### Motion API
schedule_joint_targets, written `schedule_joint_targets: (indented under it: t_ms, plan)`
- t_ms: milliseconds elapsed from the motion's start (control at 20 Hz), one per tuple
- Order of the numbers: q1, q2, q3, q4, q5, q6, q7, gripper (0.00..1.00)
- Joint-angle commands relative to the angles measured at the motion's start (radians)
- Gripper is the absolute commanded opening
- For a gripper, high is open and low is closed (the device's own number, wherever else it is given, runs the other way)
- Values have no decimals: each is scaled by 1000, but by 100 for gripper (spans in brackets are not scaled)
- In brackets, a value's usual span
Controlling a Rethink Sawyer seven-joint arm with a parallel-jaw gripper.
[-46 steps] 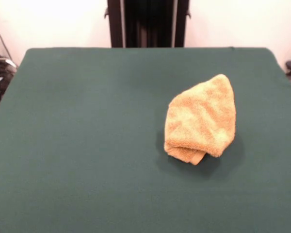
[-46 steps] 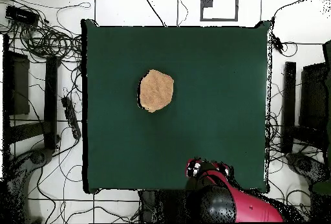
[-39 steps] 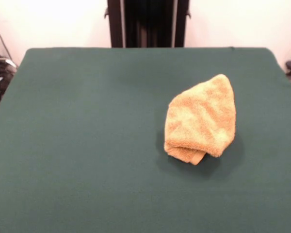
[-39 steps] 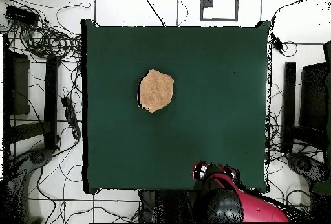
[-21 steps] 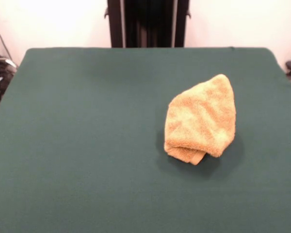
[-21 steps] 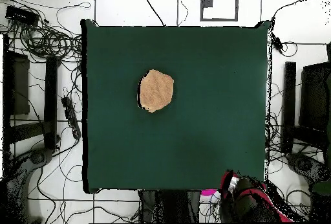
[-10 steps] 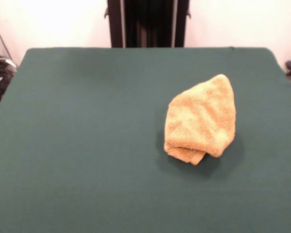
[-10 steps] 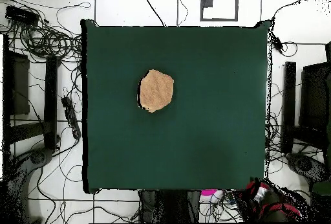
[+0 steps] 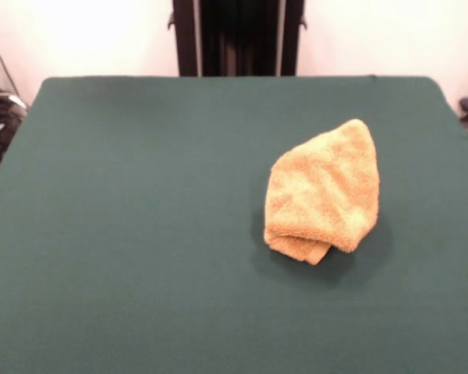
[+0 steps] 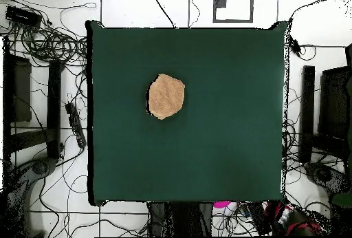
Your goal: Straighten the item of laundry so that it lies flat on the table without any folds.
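Across both views, one table point(image 9: 125, 234) covered in plain dark green cloth fills most of the scene; in the overhead view its surface point(image 10: 220, 111) appears as a large, nearly square field.

One robot arm point(image 10: 292, 220) is present. It shows only in the overhead view, as a red and black mass at the bottom right, beyond the table's edge and off the cloth. It is well apart from the laundry. The front view shows only a dark upright column behind the table's far side, with no arm over the surface. The gripper cannot be made out separately from the rest of the arm, so how far it is open, or whether it has hold of anything, cannot be told from these pictures.

One item of laundry point(image 9: 324, 191) lies on the table: an orange-tan terry towel point(image 10: 166, 96). It is bunched into a rounded, roughly conical heap. In the front view it sits right of centre, its pointed end toward the far side, with a rolled fold and a lower layer protruding at its near edge. In the overhead view it sits left of centre, in the upper half. It is not flat; folds are evident.

Cables point(image 10: 51, 39) lie tangled on the floor beside the table.
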Motion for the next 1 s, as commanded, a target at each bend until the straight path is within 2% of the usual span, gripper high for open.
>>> schedule_joint_targets:
  t_ms: [50, 500, 1000]
  plan:
    - [24, 246, 111, 6, -173, -109, -94, 100]
    - [78, 468, 31, -115, -345, -221, 43, 100]
    - [151, 674, -34, -226, -414, -325, 119, 100]
